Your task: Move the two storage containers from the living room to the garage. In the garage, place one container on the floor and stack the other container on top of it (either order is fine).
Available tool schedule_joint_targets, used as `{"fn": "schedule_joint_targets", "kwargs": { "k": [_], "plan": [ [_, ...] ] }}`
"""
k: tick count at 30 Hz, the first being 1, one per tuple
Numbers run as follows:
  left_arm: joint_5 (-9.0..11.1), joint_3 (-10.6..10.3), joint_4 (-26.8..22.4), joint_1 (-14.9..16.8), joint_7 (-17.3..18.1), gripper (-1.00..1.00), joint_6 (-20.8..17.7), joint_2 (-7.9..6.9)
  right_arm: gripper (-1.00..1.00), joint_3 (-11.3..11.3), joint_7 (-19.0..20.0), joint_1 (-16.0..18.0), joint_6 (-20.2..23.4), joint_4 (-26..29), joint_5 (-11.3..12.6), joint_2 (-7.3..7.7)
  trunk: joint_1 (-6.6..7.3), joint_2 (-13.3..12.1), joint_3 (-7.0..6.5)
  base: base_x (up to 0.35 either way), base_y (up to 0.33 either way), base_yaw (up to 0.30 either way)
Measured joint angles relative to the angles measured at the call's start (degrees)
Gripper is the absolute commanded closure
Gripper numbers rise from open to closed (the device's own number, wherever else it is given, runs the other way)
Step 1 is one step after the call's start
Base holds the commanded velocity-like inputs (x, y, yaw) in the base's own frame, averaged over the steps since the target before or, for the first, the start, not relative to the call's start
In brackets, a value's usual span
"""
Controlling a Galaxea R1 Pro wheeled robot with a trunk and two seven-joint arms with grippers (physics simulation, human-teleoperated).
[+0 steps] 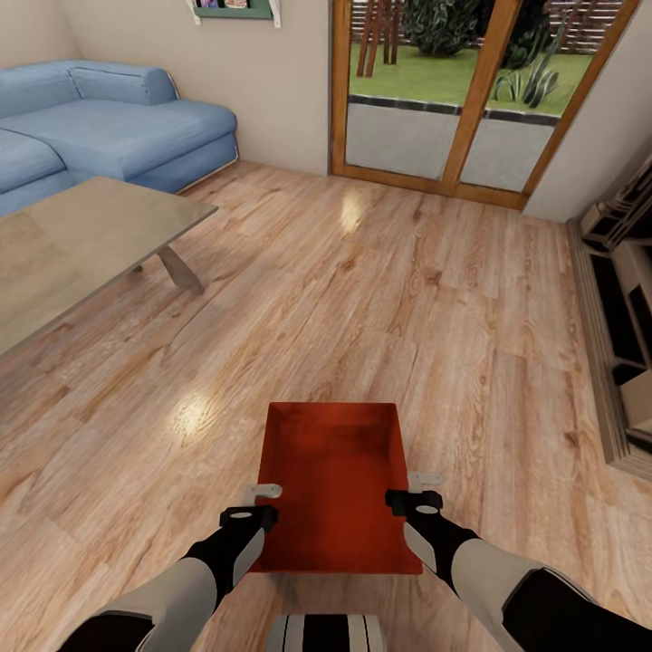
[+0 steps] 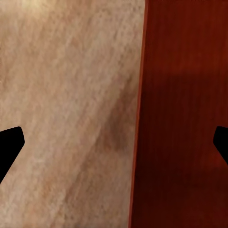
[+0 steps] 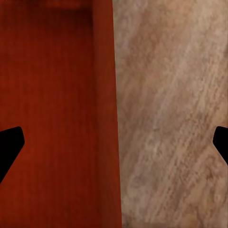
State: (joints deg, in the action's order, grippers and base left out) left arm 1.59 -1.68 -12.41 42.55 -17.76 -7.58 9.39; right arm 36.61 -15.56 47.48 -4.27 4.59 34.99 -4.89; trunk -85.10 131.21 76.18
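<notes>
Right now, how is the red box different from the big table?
The red box is bright orange-red; the table is pale grey-brown. The box is an open tray with thin walls, sitting low between the robot's arms; the table is a flat slab raised on legs, off to the left by the sofa. Both are rectangular.

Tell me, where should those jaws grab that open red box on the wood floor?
Best on the two long side walls of the storage container, one arm per side, coming from above. The walls are thin, upright and lidless, so each pair of jaws can straddle a rim. Left gripper and right gripper already sit there, open.
</notes>
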Motion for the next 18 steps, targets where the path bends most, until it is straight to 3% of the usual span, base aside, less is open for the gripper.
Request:
{"fn": "schedule_joint_targets", "kwargs": {
  "k": [7,13,18],
  "plan": [
    [0.0,0.0,0.0,0.0,0.0,-1.0,0.1,0.01,-1.0,0.0,0.0,0.0,0.0,0.0,0.0,-0.01,0.0,0.0,0.0,0.0,0.0,0.0],
    [0.0,0.0,0.0,0.0,0.1,-1.0,0.0,0.01,-1.0,0.1,0.0,0.0,0.0,0.0,0.0,-0.01,-1.31,2.4,1.07,0.0,0.0,0.0],
    [0.0,0.0,-0.1,0.0,0.1,-1.0,0.1,0.01,-1.0,0.1,0.0,0.0,0.0,0.0,0.0,-0.06,-1.32,2.4,1.08,0.0,0.0,0.0]
  ]
}}
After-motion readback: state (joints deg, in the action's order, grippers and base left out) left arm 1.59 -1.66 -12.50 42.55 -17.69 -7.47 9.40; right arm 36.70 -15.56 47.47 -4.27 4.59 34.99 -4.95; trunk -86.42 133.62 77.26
